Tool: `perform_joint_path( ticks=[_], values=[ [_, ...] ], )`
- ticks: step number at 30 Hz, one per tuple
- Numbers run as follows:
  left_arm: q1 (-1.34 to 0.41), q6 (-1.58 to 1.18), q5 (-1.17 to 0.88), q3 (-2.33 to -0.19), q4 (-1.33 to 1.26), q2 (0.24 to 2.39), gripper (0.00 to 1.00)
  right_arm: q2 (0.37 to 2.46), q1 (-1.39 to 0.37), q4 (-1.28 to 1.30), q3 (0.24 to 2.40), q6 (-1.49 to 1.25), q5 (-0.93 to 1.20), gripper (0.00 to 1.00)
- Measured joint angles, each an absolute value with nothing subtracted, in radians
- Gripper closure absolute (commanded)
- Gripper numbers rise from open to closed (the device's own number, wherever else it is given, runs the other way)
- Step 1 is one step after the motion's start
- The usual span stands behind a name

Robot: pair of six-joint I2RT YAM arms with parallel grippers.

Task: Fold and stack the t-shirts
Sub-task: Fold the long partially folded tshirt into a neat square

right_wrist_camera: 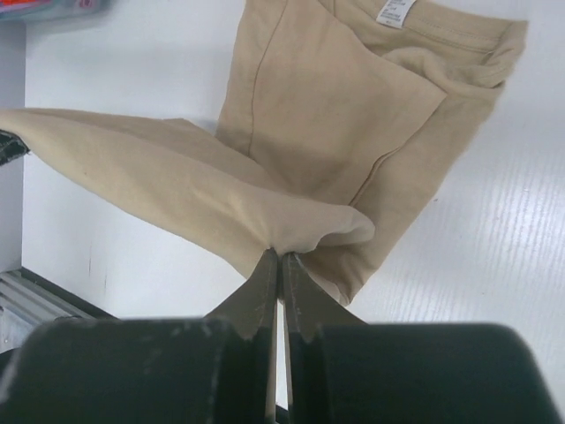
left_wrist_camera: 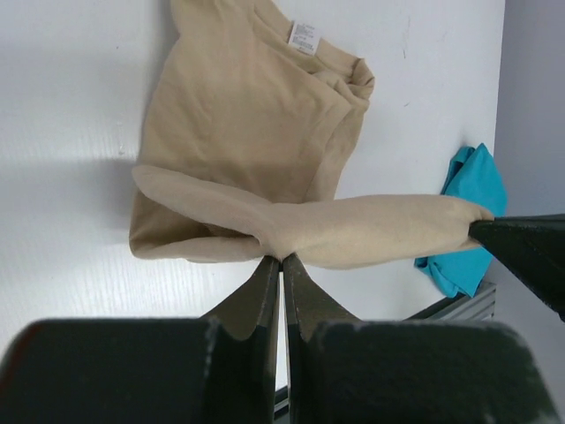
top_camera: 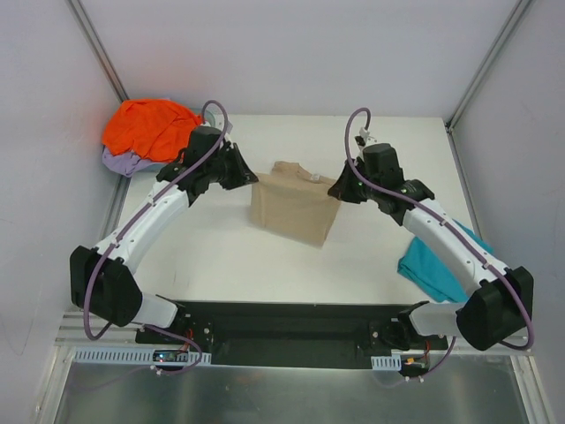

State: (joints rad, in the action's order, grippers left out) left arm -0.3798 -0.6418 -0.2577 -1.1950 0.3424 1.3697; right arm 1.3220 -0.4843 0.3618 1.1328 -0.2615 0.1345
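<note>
The left claw (left_wrist_camera: 281, 258) and right claw (right_wrist_camera: 281, 252) each clamp the tan shirt (top_camera: 296, 208), holding one edge taut above the desk (top_camera: 221, 256). A teal shirt (top_camera: 433, 265) lies at the right edge. An orange shirt (top_camera: 146, 128) sits far left, apparently atop a lavender shirt (top_camera: 119, 162).

Four cloth t-shirts: one tan t-shirt (top_camera: 296, 210) between the two black grippers, left gripper (left_wrist_camera: 281, 259) and right gripper (right_wrist_camera: 281, 254); one bright orange t-shirt (top_camera: 146, 128) and one pale lavender t-shirt (top_camera: 119, 162) beyond the left; one teal t-shirt (top_camera: 425, 268) behind the right.

Top view high, looking down; wrist views close (opposing, apparently), sharing tan shirt (left_wrist_camera: 238, 124).
</note>
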Motion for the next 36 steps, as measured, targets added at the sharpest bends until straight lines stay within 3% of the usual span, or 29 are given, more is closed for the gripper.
perform_joint_path(
  ticks=[11, 28, 31, 34, 35, 36],
  values=[
    [-0.381, -0.620, -0.277, -1.393, 0.341, 1.566, 1.00, 1.335, -0.430, 0.420, 1.174, -0.242, 0.092, 0.99],
    [-0.387, -0.549, -0.271, -1.824, 0.339, 2.091, 1.00, 1.705, -0.276, 0.419, 1.348, -0.225, 0.165, 0.99],
    [-0.387, -0.539, -0.272, -1.888, 0.343, 2.175, 0.96, 1.769, -0.257, 0.417, 1.386, -0.228, 0.170, 0.94],
    [-0.387, -0.535, -0.276, -1.954, 0.345, 2.257, 0.84, 1.837, -0.243, 0.419, 1.428, -0.230, 0.174, 0.77],
    [-0.386, -0.534, -0.276, -1.973, 0.347, 2.280, 0.79, 1.867, -0.238, 0.421, 1.448, -0.231, 0.175, 0.65],
    [-0.386, -0.533, -0.276, -1.990, 0.349, 2.300, 0.63, 1.892, -0.233, 0.425, 1.468, -0.231, 0.177, 0.58]
  ],
)
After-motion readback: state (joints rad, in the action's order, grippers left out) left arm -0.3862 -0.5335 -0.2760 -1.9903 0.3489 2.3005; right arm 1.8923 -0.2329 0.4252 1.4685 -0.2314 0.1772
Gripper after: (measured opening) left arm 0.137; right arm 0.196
